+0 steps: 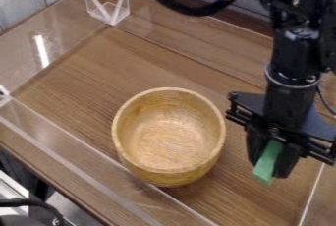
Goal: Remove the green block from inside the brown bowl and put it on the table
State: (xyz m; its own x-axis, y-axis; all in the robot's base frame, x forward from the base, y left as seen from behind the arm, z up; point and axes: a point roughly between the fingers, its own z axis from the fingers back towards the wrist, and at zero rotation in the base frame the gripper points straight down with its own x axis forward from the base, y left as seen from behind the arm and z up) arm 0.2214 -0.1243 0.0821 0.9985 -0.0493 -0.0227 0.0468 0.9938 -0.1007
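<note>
The claw (269, 149) is closed around the green block (268, 160), its jaws parted only by the block, at the lower right of the frame. This block is above the worktop (118, 53), outside and to the right of the brown bowl (168, 137).

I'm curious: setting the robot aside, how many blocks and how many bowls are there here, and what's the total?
Blocks: 1, the green block, gripped by the end effector
Bowls: 1, the brown bowl, with nothing inside
Total: 2
</note>
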